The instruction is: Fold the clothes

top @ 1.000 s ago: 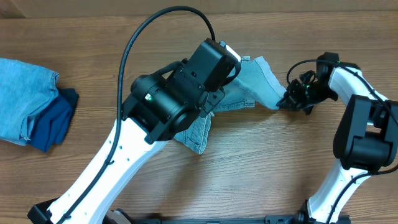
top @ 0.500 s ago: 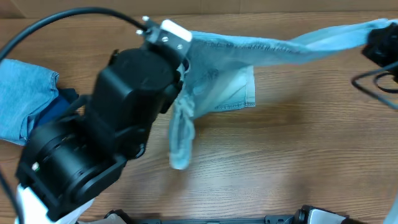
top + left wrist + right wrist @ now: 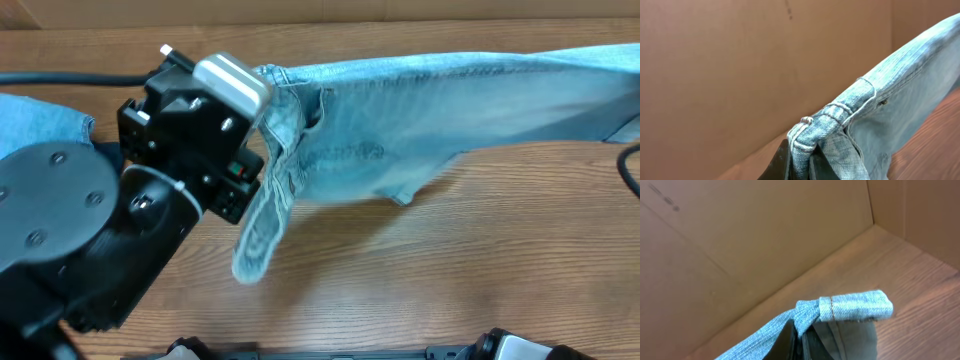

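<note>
The pale light-blue denim shorts (image 3: 420,110) hang stretched in the air across the overhead view, from the left arm to the right edge. One leg dangles down below the left arm. My left gripper (image 3: 801,162) is shut on a seamed edge of the shorts (image 3: 840,117); in the overhead view its fingers are hidden under the arm. My right gripper (image 3: 801,332) is shut on the other end of the shorts (image 3: 855,307), by a hemmed edge. The right gripper is out of the overhead view.
A second pale blue garment (image 3: 35,120) lies at the far left of the wooden table (image 3: 450,270), with a dark navy folded one (image 3: 105,150) beside it. Brown cardboard walls (image 3: 765,230) stand behind the table. The left arm's black body (image 3: 100,230) fills the lower left.
Both arms have lifted the shorts off the table and pulled them apart. The cloth now hangs spread wide and closer to the camera. The left arm has moved left and up.
</note>
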Robot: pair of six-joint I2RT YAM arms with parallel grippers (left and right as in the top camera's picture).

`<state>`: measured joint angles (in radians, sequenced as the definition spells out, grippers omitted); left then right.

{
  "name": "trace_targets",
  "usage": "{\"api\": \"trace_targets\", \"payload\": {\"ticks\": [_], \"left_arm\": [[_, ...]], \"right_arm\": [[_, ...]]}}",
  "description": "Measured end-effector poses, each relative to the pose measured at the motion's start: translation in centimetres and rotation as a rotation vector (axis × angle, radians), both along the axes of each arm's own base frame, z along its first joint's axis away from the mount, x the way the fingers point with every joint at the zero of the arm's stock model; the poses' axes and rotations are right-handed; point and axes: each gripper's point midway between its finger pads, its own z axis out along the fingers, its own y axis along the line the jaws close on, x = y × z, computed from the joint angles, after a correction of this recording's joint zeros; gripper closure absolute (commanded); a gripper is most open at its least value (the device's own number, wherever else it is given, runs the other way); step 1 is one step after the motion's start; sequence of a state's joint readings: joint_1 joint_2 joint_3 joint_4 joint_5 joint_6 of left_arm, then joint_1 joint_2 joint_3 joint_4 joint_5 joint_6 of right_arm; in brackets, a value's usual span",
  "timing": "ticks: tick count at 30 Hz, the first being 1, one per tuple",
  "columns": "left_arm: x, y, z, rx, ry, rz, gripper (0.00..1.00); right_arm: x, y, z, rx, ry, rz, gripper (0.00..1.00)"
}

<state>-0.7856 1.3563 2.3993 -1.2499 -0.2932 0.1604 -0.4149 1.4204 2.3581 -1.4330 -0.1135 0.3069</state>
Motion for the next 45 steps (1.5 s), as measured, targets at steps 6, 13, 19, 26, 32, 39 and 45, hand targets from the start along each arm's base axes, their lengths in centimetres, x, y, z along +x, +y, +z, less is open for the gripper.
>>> {"api": "trace_targets", "payload": {"ticks": [6,13,19,26,32,39,45], "left_arm": [[-3.1,0.5,2.0,-0.049,-0.046,-0.073,0.96],[-1.4,2.2,-1.0,0.08,0.024,0.075,0.96],[5.3,0.5,-7.8,0.25,0.232,0.25,0.96],[11.6,2.7,-12.8,0.252,0.415,0.376,0.96],[10.6,1.1,-11.4,0.216,0.375,0.313,0.96],[-2.4,-3.7,-2.0,0.043,0.099,-0.103,0.96],[-7.8,1.1,3.1,-0.108,-0.053,-0.196,0.96]], "right_arm": [[-3.5,1.1,3.9,-0.059,-0.096,-0.014,0.96],[-0.3,2.0,0.1,0.059,0.035,0.103,0.96],[8.2,0.5,-8.1,0.219,0.263,0.205,0.96],[9.3,1.6,-9.0,0.193,0.29,0.274,0.96],[8.4,1.4,-8.1,0.143,0.273,0.262,0.96],[-2.3,3.9,1.8,-0.068,-0.004,0.175,0.96],[-11.8,7.1,8.0,-0.213,-0.265,0.134,0.96]]}}
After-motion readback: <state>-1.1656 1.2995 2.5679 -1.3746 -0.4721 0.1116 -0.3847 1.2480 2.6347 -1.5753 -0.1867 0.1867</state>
